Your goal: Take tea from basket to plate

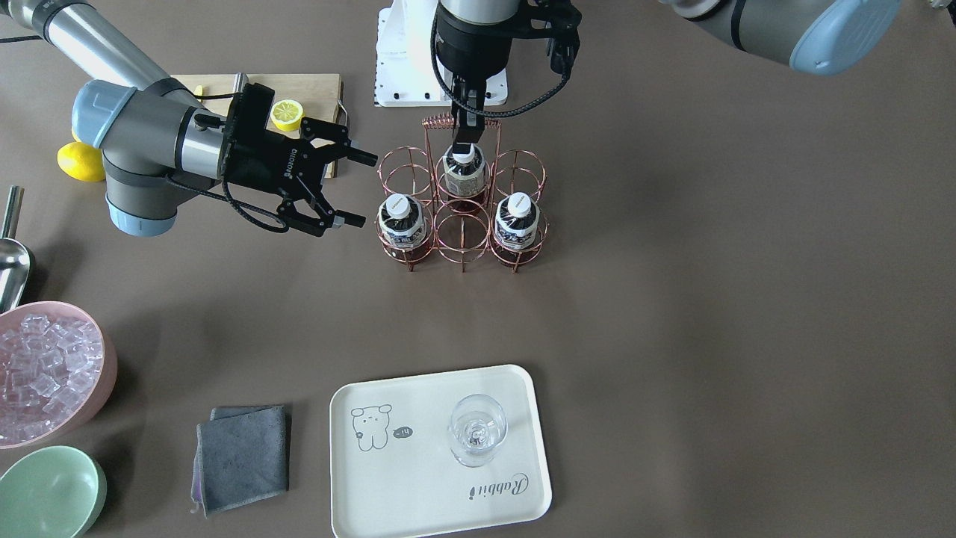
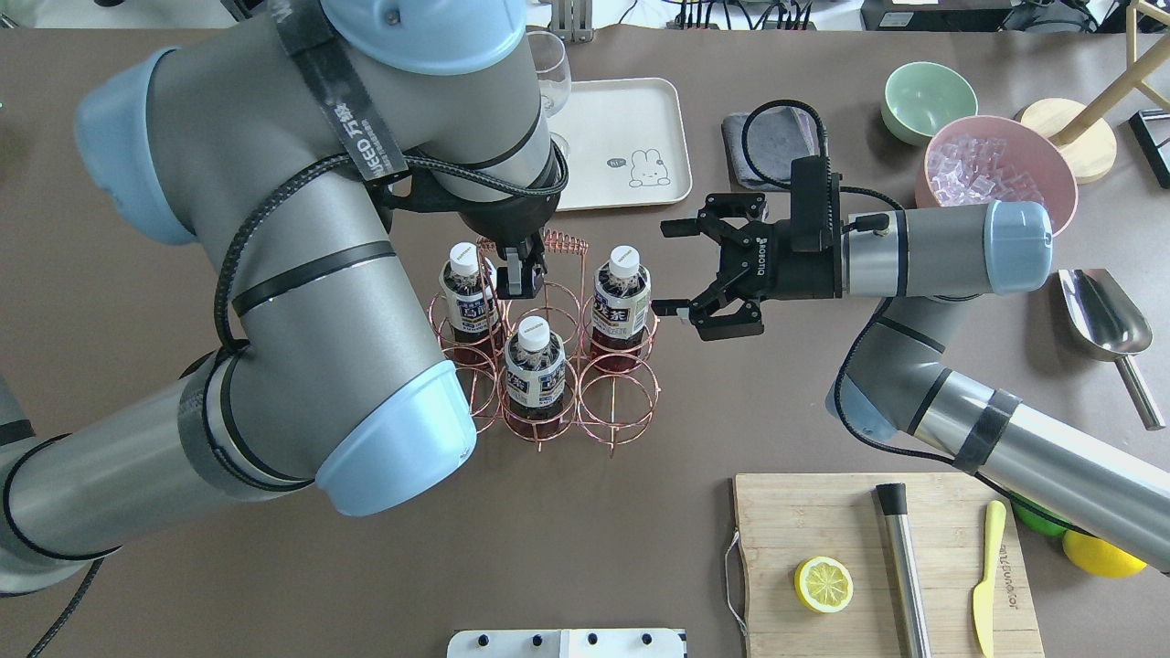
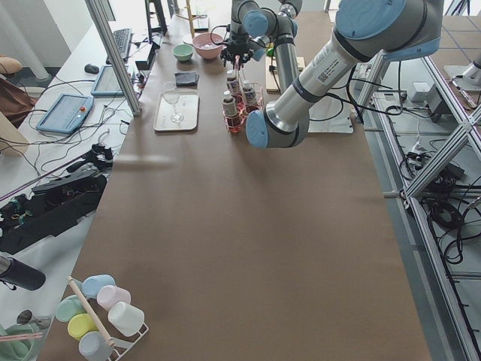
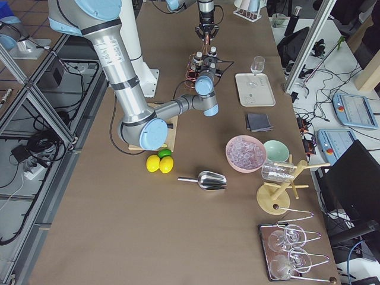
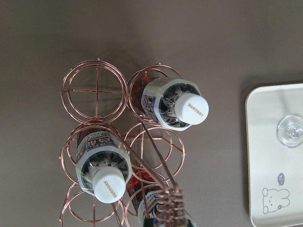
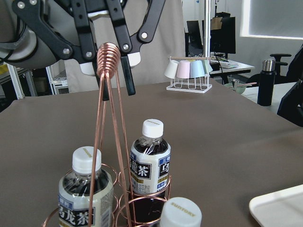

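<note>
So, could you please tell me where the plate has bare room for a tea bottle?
The plate is bare on its half toward the grey cloth, around the animal drawing. The stemmed glass crowds the other half. The table between basket and plate is bare too.

Seen from over the robot's shoulders, a wooden board (image 2: 804,521) lies at five o'clock on the worktop (image 2: 594,548). It carries a lemon half (image 2: 824,584), a steel rod (image 2: 905,576) and a yellow knife (image 2: 984,585). At two o'clock a pink bowl of ice (image 2: 1060,196) sits beside a green bowl (image 2: 929,99). A grey cloth (image 2: 777,137) lies near them, and a metal scoop (image 2: 1101,315) lies at three.
</note>
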Action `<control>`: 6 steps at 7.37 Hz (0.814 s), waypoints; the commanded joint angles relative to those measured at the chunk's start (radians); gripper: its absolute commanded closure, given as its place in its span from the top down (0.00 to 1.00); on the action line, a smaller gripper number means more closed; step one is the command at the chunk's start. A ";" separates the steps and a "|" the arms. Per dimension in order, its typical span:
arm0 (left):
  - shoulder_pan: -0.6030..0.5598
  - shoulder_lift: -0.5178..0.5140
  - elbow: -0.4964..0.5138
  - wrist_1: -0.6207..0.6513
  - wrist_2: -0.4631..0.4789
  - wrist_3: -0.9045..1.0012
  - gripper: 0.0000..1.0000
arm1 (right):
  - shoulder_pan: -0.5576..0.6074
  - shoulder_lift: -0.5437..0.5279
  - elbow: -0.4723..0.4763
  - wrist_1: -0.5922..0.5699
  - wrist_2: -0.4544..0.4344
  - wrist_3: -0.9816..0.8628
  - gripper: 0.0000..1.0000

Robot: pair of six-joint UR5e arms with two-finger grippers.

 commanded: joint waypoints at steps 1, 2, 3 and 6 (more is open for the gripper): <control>0.000 0.001 -0.001 0.000 0.000 -0.001 0.00 | -0.020 0.045 -0.049 0.000 -0.027 -0.001 0.99; 0.000 0.002 -0.001 0.000 0.000 -0.001 0.00 | -0.032 0.046 -0.052 -0.002 -0.044 -0.002 0.99; 0.000 0.002 -0.001 0.000 0.000 0.001 0.00 | -0.037 0.057 -0.063 -0.002 -0.050 -0.002 0.99; 0.000 0.002 -0.002 0.000 0.000 -0.001 0.00 | -0.049 0.072 -0.070 -0.005 -0.064 -0.002 0.98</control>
